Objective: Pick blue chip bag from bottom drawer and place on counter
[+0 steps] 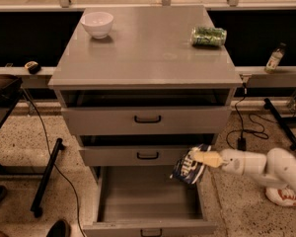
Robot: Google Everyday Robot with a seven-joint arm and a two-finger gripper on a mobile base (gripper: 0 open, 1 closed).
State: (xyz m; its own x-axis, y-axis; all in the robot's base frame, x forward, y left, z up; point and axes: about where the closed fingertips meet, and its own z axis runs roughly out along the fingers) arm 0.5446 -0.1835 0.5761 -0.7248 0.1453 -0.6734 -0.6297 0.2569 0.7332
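The blue chip bag (190, 166), dark navy foil with white lettering, hangs in my gripper (200, 157), which is shut on its upper edge. The bag is lifted above the right side of the open bottom drawer (148, 195), level with the middle drawer's front. My white arm (266, 166) reaches in from the right. The bottom drawer is pulled out and its inside shows nothing else. The grey counter (148, 48) is the cabinet top, well above the bag.
A white bowl (97, 23) stands at the counter's back left and a green-patterned shiny can on its side (208, 36) at its back right. The two upper drawers (148, 118) are slightly open. Cables and a black stand leg (47, 177) lie on the floor to the left.
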